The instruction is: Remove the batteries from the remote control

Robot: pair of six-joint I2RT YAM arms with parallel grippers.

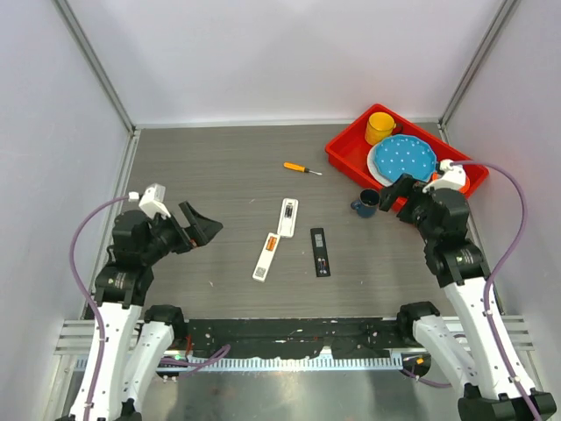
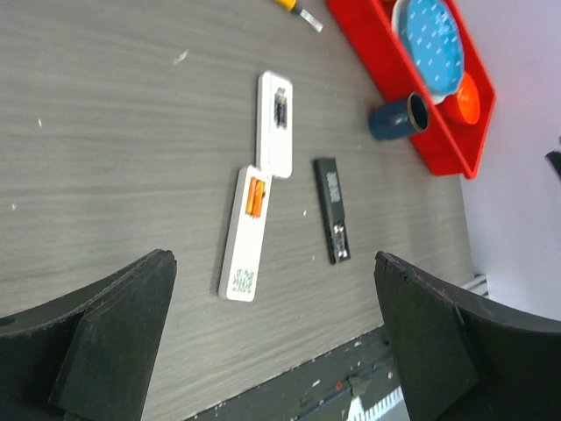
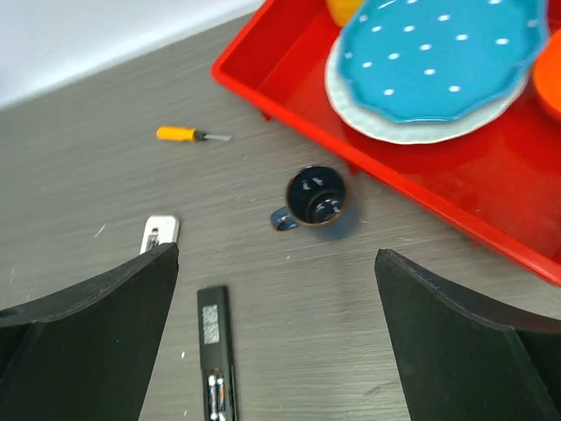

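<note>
Starting at the near edge, found the left gripper (image 1: 203,226) raised over the left side of the grey wood-grain table (image 1: 219,167), jaws spread wide and grasping nothing. Found the right gripper (image 1: 394,190) equally released and empty, poised over the right side close to the dark blue mug (image 1: 366,203). Between the two, noted three remotes lying flat with battery bays open. Nearest, saw the long white remote control (image 1: 264,260), angled leftward, with the orange batteries (image 2: 254,196) seated in its bay. Just right of it and apart, saw the slim black remote control (image 1: 321,252), with small silver cells (image 3: 216,390) in the bay at its near end. At the far tip of the long white one, saw the shorter white remote control (image 1: 288,216), with a dark battery (image 2: 281,109) in its bay. Farther right, found the mug upright on the table just outside the red plastic tray (image 1: 346,149). Beyond the remotes, noted the orange-handled screwdriver (image 1: 301,167) lying alone. Farthest, in the tray at the right corner, saw the blue white-dotted plate (image 1: 403,158) and the yellow cup (image 1: 380,127).
</note>
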